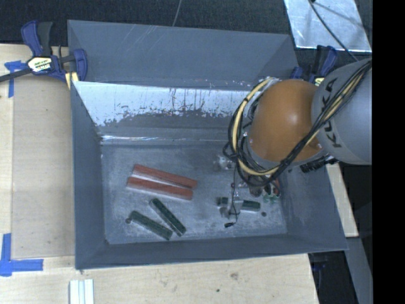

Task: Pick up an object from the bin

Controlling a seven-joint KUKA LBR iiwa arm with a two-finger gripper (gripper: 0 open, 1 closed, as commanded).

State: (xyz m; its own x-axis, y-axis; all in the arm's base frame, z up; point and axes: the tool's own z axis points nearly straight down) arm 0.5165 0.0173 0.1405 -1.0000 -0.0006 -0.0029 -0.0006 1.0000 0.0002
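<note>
Left of the gripper (237,202), the red-brown bar (161,181) is lying well apart, probably risking an empty grasp; clenched or released, I cannot tell.

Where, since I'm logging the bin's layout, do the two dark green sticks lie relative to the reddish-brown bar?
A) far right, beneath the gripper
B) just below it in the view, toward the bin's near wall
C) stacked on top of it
B: the dark green sticks lie just below the reddish-brown bar, left of the gripper.

End effector (235,204) low in grey bin (87,182), reddish bars (161,182) apart
</note>
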